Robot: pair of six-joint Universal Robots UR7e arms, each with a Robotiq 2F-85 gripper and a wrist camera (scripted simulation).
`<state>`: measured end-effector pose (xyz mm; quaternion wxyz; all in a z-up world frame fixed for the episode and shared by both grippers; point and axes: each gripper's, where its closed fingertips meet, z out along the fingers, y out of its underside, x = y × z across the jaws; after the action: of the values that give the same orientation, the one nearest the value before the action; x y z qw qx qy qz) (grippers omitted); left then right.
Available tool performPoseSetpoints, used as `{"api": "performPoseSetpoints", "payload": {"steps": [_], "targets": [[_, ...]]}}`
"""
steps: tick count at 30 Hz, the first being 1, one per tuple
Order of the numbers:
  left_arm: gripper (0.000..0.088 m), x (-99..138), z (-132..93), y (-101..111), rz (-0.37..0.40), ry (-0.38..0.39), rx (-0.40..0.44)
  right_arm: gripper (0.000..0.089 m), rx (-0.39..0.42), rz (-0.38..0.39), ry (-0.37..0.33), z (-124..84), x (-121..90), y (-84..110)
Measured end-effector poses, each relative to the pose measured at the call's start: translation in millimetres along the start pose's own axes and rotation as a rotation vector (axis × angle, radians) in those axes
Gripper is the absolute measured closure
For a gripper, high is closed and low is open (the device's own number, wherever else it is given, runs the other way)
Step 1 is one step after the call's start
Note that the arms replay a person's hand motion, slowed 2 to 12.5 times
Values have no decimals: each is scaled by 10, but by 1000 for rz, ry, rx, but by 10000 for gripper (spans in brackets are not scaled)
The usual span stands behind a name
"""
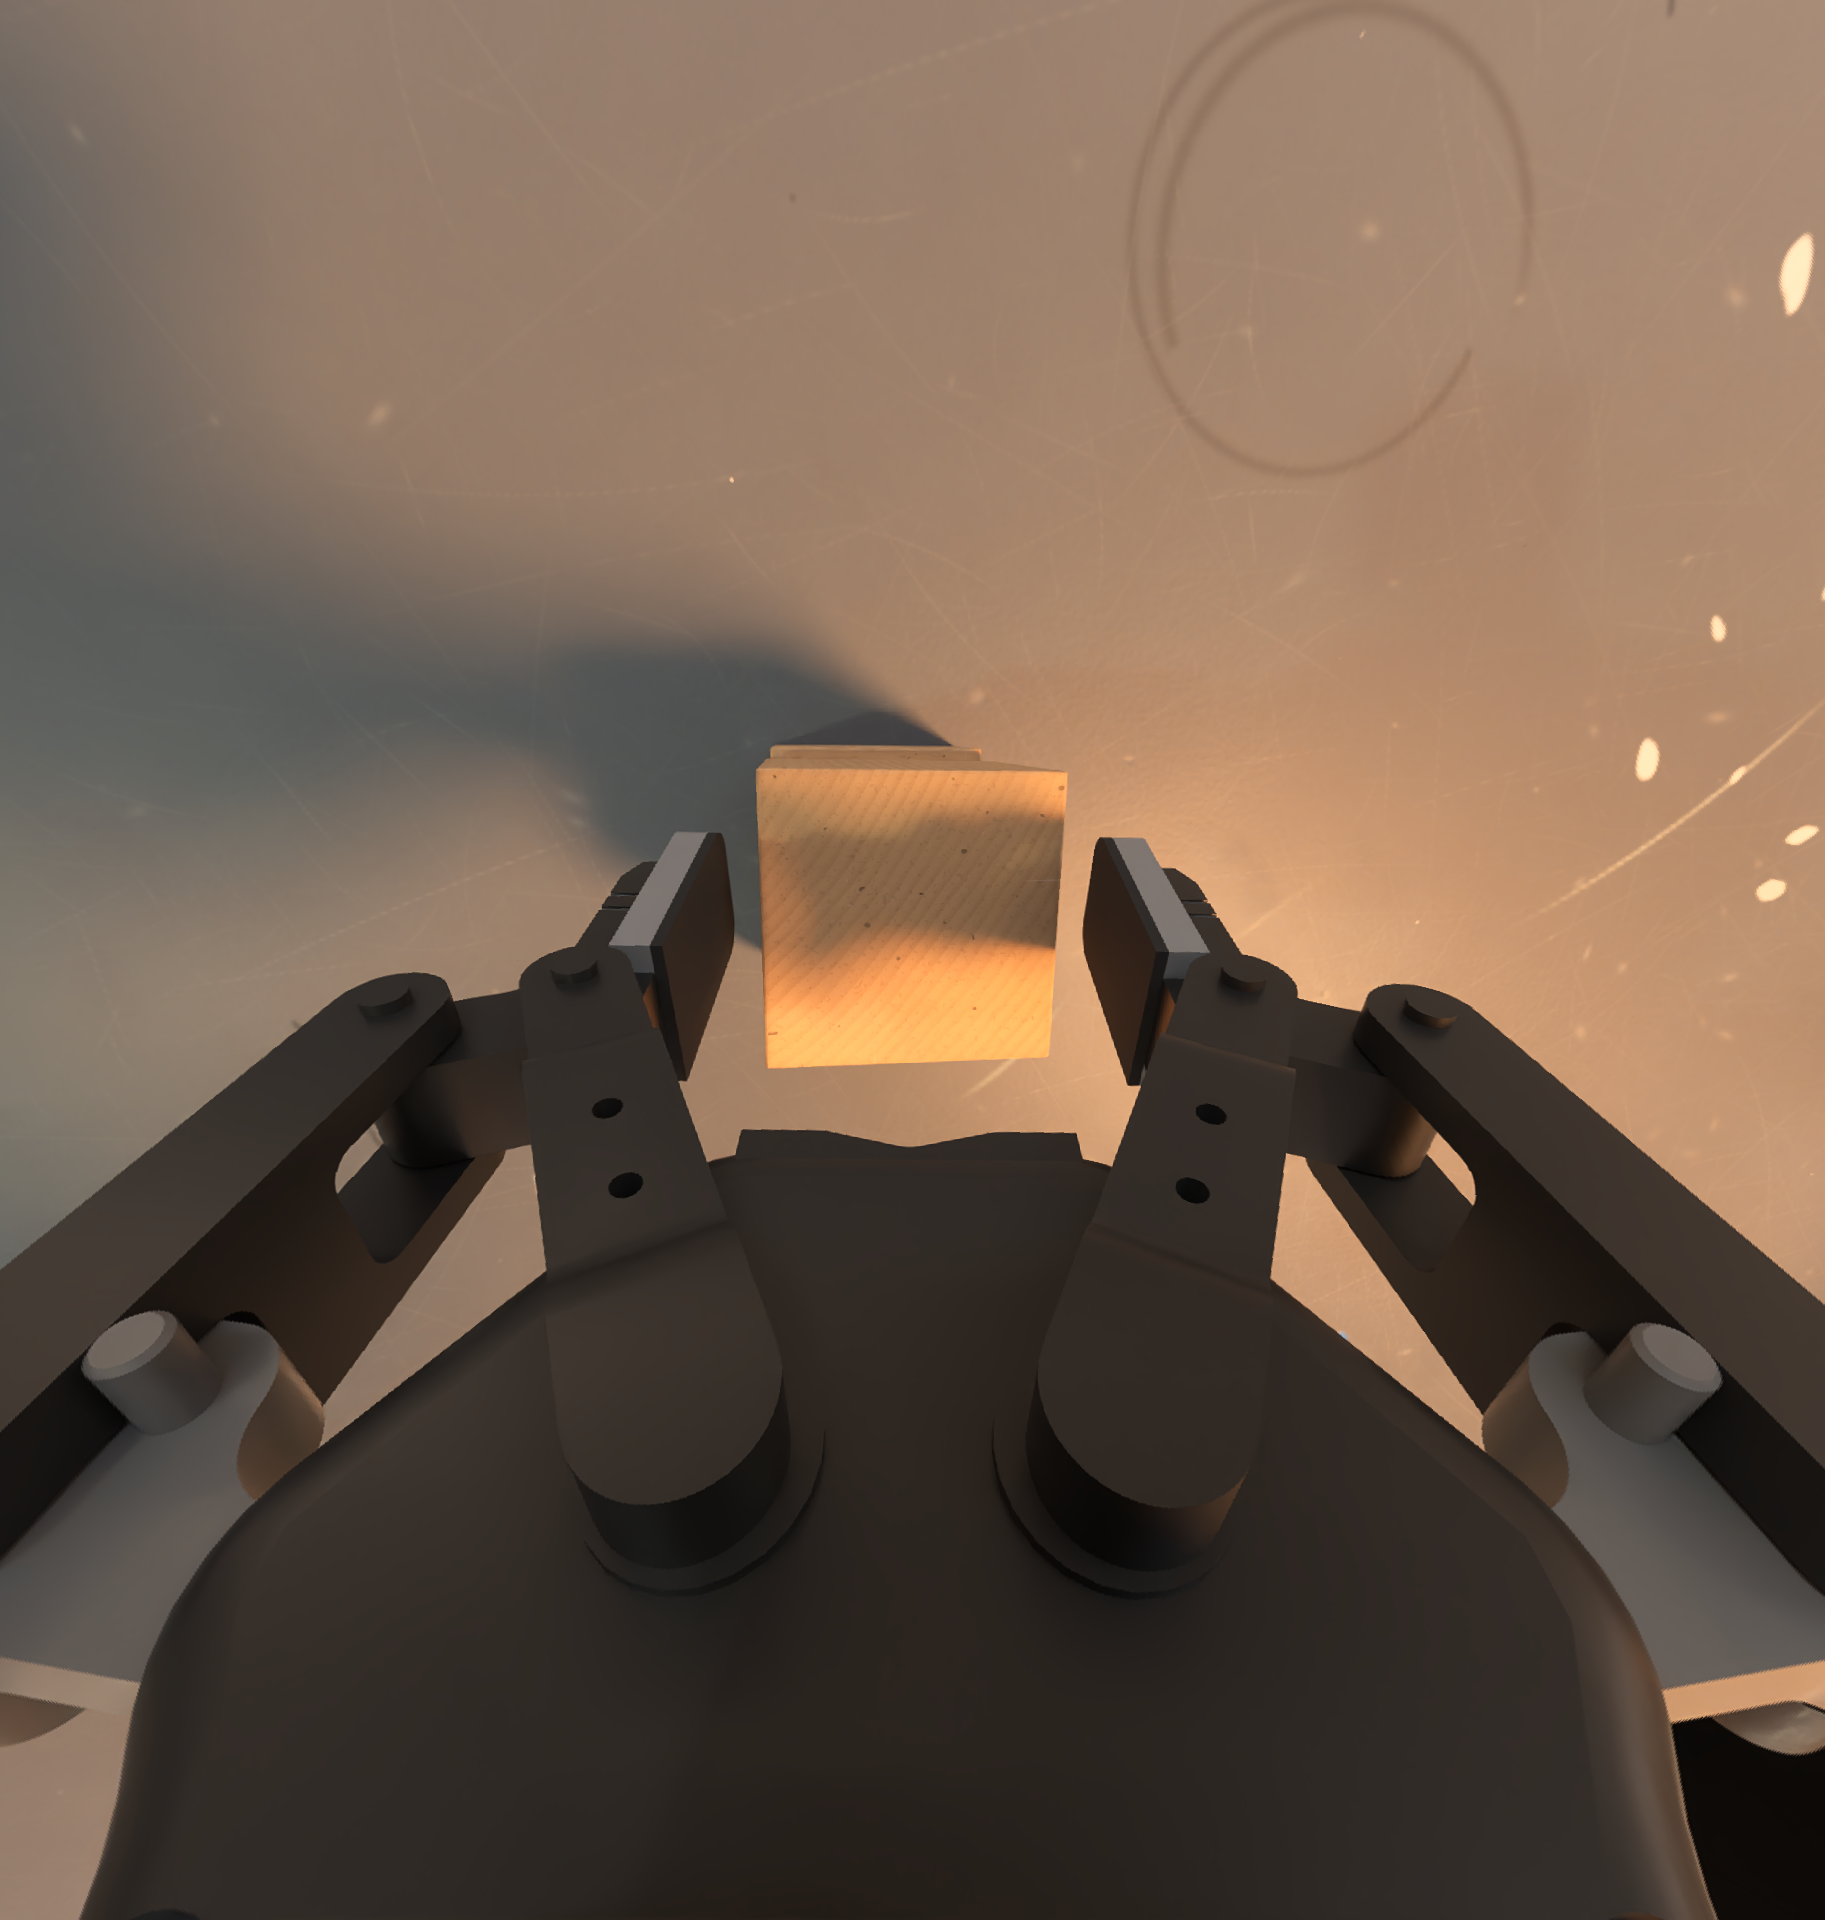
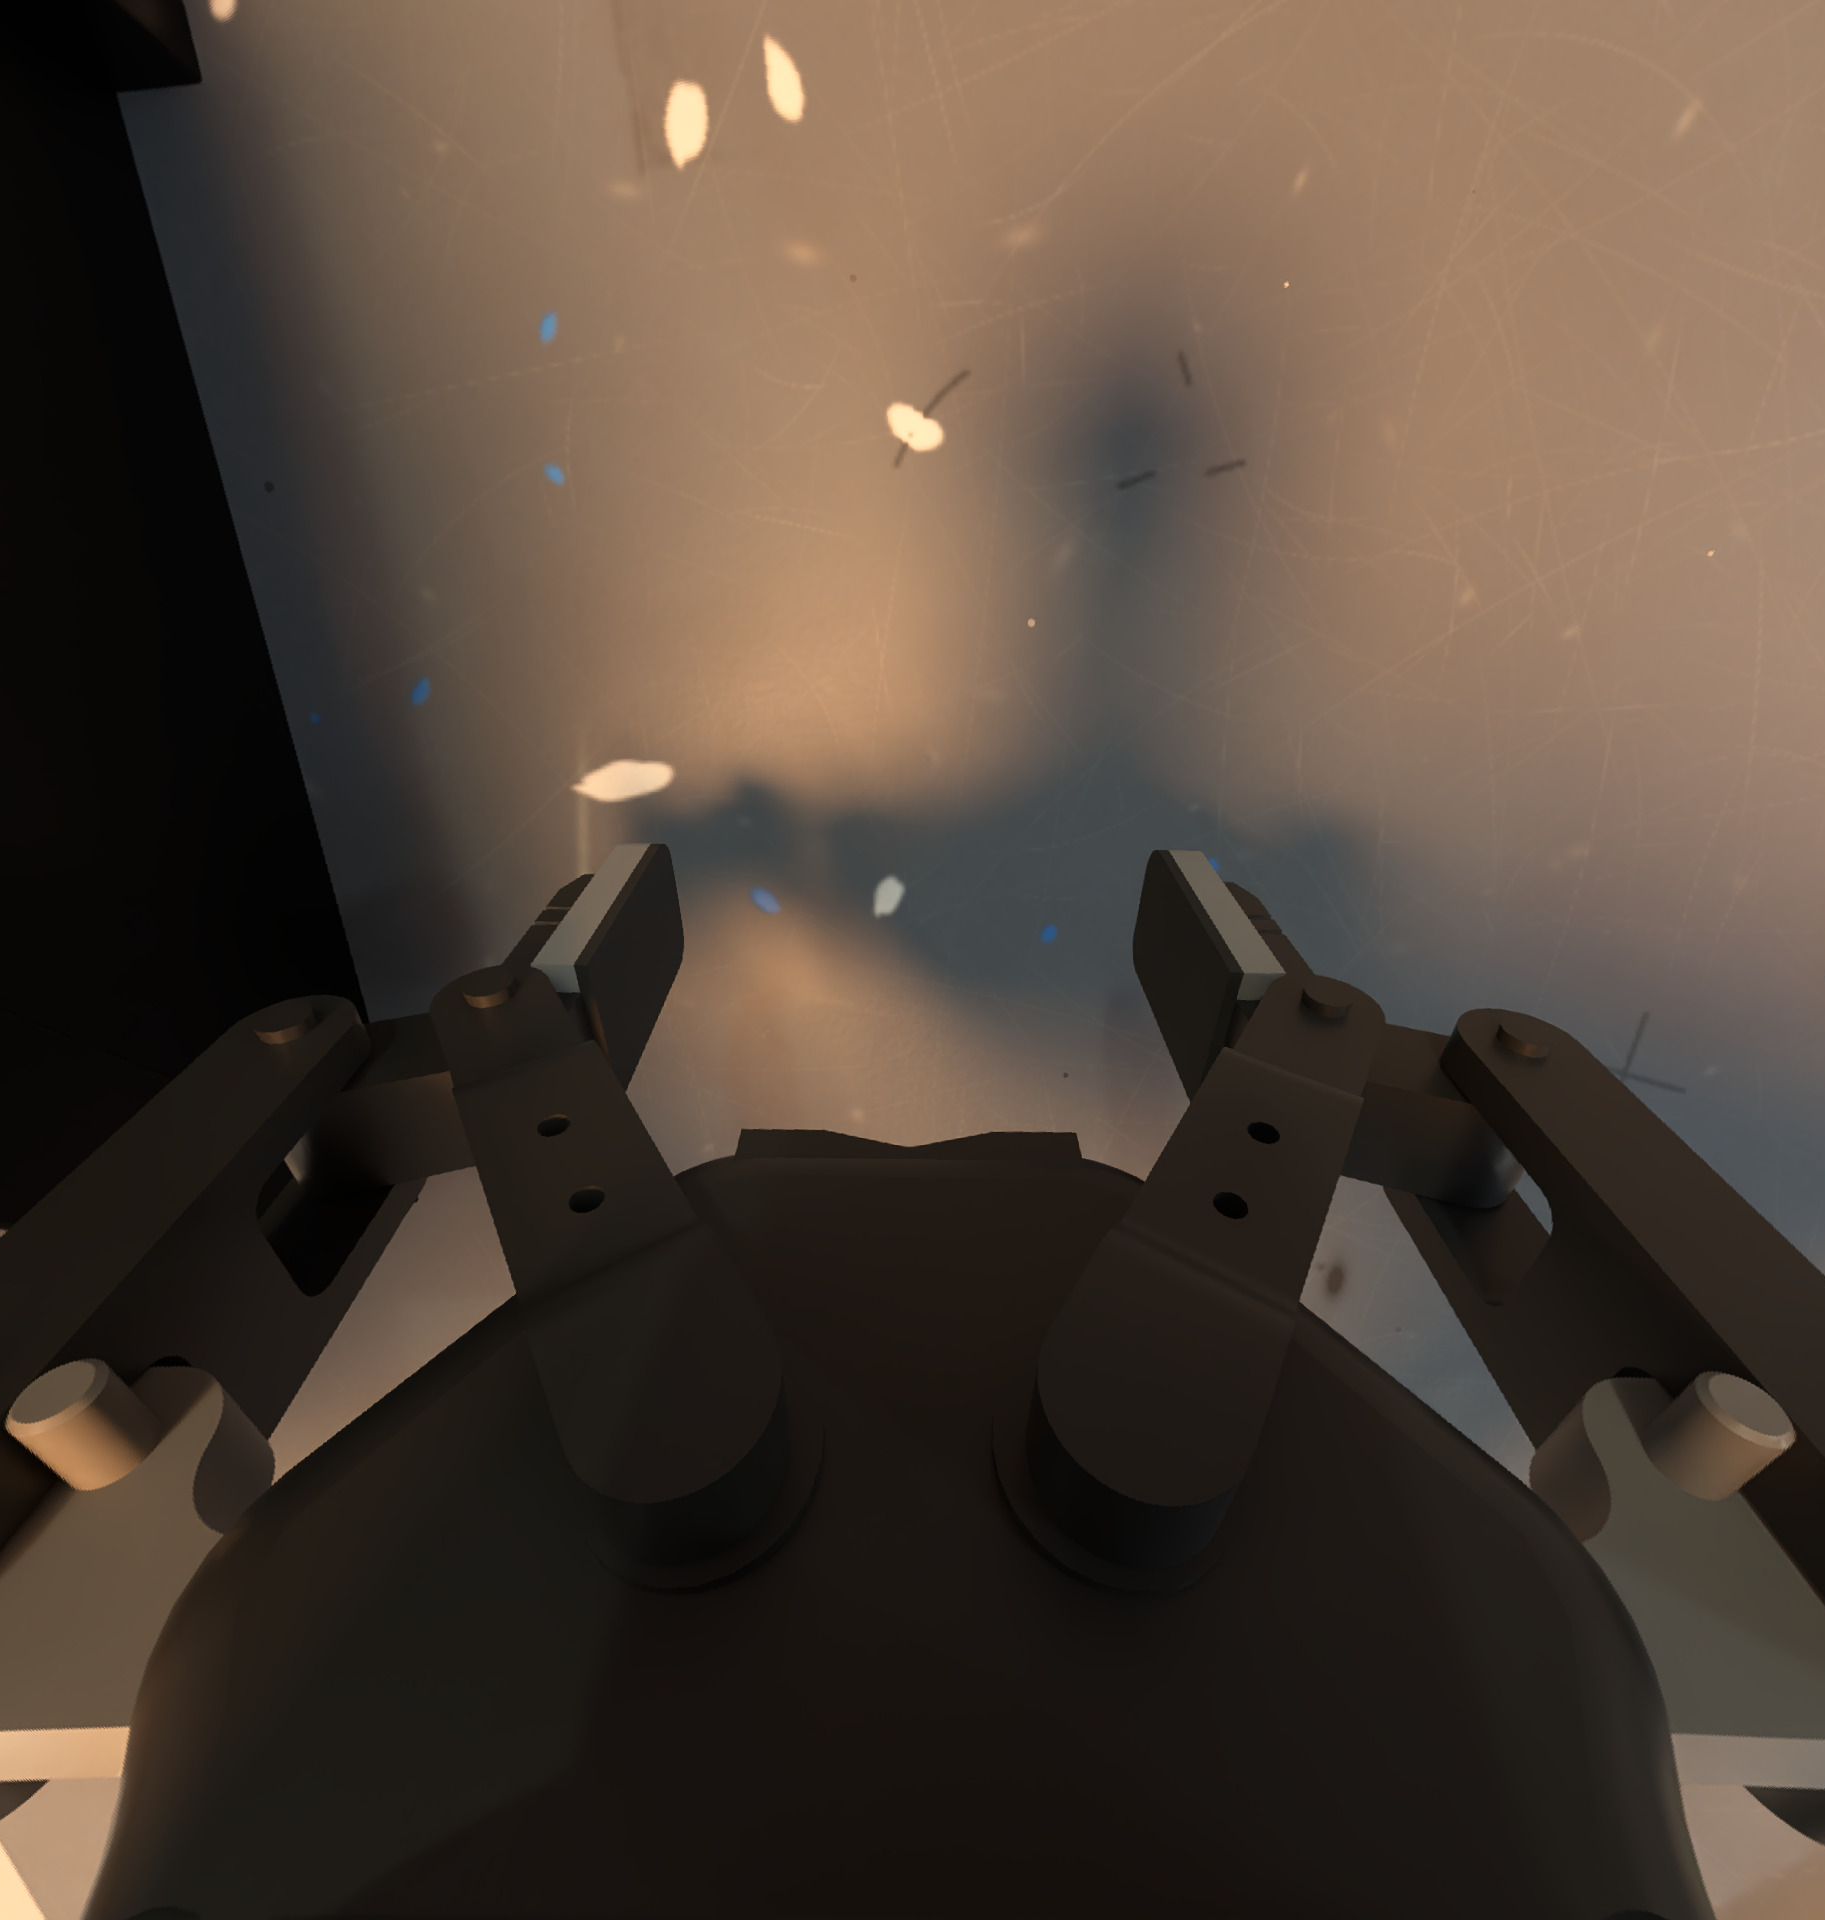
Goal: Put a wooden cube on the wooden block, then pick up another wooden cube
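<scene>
In the left wrist view a light wooden cube (image 1: 908, 925) sits between my left gripper's (image 1: 908, 847) two fingers. The jaws stand open, with a narrow gap between each pad and the cube's sides. A thin sliver of another wooden piece (image 1: 872, 755) shows just past the cube's far edge; I cannot tell whether it is the wooden block. My right gripper (image 2: 903, 868) is open and empty over the bare table (image 2: 1303, 623). No cube or block shows in the right wrist view.
The tan, scratched table (image 1: 472, 312) carries a faint ring mark (image 1: 1178, 260) at the upper right of the left wrist view. A tall dark body (image 2: 108, 571) fills the left side of the right wrist view, close to my right gripper's left finger.
</scene>
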<state>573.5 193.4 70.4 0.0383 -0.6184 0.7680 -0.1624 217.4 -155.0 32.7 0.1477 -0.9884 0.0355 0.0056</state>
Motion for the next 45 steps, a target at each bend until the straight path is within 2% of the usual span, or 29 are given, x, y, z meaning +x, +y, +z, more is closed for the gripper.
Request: {"api": "performPoseSetpoints", "payload": {"steps": [9, 15, 20, 25, 30, 36, 40, 45], "targets": [[197, 68, -321, -148, 29, -25, 73, 131, 0, -1, 5, -10, 1, -8], [168, 219, -614, -291, 77, -34, 146, 131, 1, -3, 8, -20, -3, -14], [158, 495, -835, -431, 158, -11, 220, 131, 3, -5, 12, -28, -7, -18], [154, 934, -942, -514, 273, 54, 258, 131, 5, -8, 15, -35, -8, -23], [181, 1519, -918, -518, 439, 166, 257, 131, 7, -7, 18, -43, -5, -27], [255, 2248, -734, -398, 688, 302, 210, 131, 10, -6, 20, -53, -6, -26], [255, 2617, -531, -286, 814, 338, 157, 131, 10, -3, 22, -61, -8, -17], [220, 3006, -261, -160, 924, 362, 113, 131, 11, 4, 26, -81, -8, 1]]}}
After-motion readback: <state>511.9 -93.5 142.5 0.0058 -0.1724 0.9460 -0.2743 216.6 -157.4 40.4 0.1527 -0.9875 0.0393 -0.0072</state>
